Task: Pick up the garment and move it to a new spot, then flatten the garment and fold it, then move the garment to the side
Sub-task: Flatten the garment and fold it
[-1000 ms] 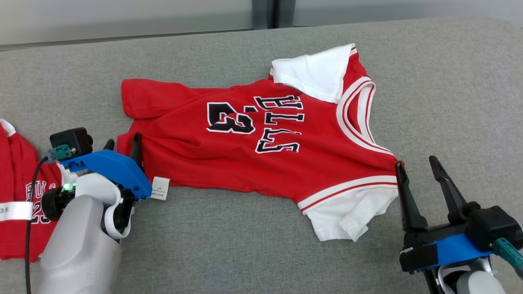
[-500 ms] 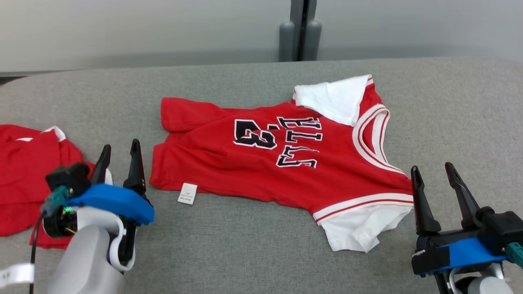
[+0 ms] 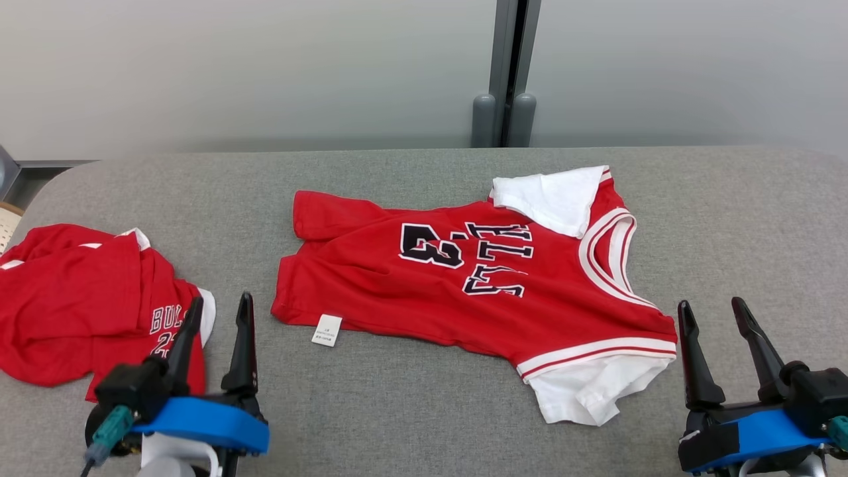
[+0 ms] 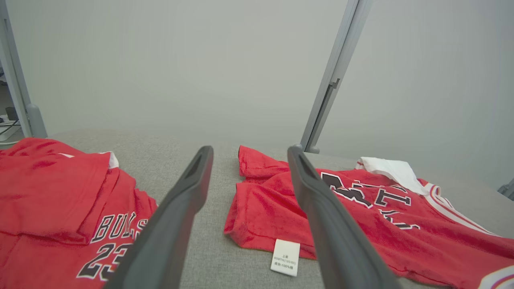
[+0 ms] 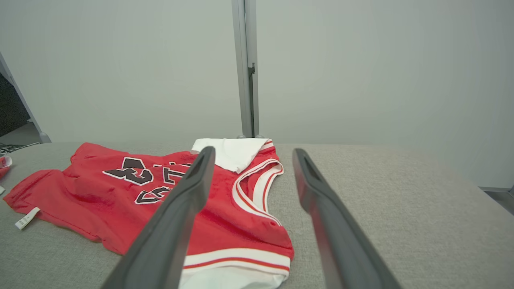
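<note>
A red jersey (image 3: 464, 278) with white sleeves, black "23" lettering and a white care tag (image 3: 326, 330) lies spread sideways on the grey padded table (image 3: 411, 397), neck to the right; it also shows as the jersey (image 4: 361, 208) and the jersey (image 5: 132, 192). My left gripper (image 3: 220, 305) stands open near the front left, short of the jersey's hem, with nothing between its fingers. My right gripper (image 3: 714, 310) stands open at the front right, just right of the lower white sleeve (image 3: 589, 391), holding nothing.
A second red jersey (image 3: 86, 305) lies rumpled at the table's left end, also seen as the second jersey (image 4: 60, 208). A pale wall with a grey vertical post (image 3: 507, 73) runs behind the table. Bare grey padding lies at the front and right.
The head camera has tilted up, so the scene slid down the view. My left gripper has drawn back from the jersey's hem toward the front left. The jersey lies unmoved.
</note>
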